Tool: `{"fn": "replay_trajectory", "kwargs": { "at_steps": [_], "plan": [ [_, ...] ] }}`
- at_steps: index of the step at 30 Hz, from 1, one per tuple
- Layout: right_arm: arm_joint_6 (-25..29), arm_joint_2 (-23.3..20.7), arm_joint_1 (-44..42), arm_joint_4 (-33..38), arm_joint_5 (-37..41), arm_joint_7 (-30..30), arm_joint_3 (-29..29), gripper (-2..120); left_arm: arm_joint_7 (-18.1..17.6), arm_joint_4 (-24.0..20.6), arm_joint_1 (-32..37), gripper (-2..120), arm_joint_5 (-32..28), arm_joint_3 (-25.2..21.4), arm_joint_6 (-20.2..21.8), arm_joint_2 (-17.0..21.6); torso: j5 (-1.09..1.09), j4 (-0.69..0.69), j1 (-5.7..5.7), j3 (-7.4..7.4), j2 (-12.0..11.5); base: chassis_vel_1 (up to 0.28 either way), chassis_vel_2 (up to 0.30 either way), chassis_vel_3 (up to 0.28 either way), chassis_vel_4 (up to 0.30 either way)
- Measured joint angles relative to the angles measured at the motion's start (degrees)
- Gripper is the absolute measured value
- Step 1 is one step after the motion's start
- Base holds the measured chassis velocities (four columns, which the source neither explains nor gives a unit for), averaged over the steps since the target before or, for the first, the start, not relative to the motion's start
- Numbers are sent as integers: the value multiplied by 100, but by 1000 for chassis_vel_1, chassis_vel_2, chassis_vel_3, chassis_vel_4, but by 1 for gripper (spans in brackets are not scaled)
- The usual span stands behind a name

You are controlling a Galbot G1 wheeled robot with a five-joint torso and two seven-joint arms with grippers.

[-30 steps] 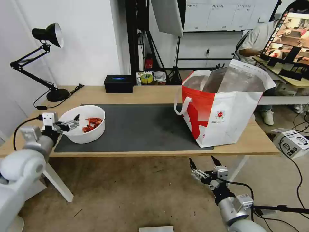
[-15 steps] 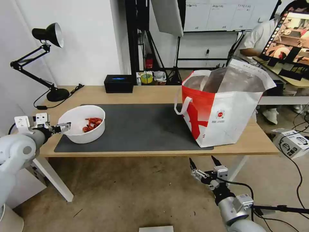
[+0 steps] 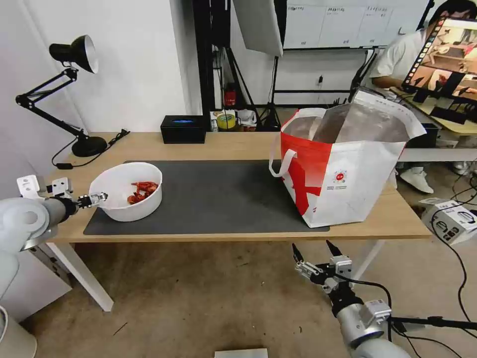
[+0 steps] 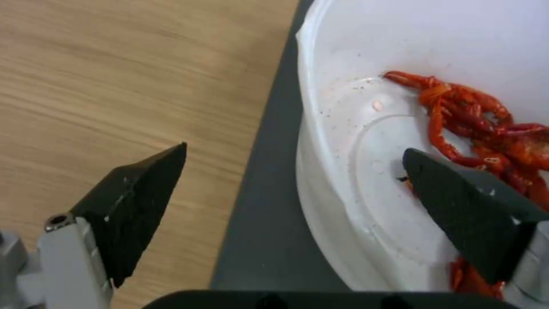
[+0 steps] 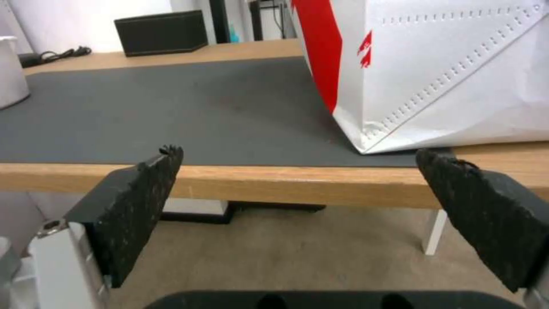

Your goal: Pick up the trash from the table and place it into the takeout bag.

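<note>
My left gripper (image 4: 294,189), jaws spread, straddles the round white bowl of red crayfish shells (image 4: 366,141); right gripper (image 3: 314,254) hangs spread below the light-wood table (image 3: 238,144).

One bowl (image 3: 127,190), one takeout bag (image 3: 348,169), one black box (image 3: 183,129), one desk lamp (image 3: 69,94), two grippers.

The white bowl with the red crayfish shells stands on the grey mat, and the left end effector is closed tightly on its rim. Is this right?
Not quite. The white bowl does stand on the grey mat, but the left end effector is open, not closed. The left wrist view shows its two fingers apart, one over the table outside the rim and one inside the bowl above the shells.
</note>
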Motion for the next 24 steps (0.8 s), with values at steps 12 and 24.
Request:
{"fn": "replay_trajectory", "kwargs": {
  "at_steps": [12, 24],
  "plan": [
    [0, 0, 0, 0, 0, 0, 0, 100, 12, 136, -92, 99, -74, 121, -18, -39, 1, -1, 0, 0, 0, 0, 0, 0, 0],
    [0, 0, 0, 0, 0, 0, 0, 100, 42, 168, -84, 56, -121, 159, -32, -84, 2, 0, 0, 0, 0, 0, 0, 0, 0]
  ]
}}
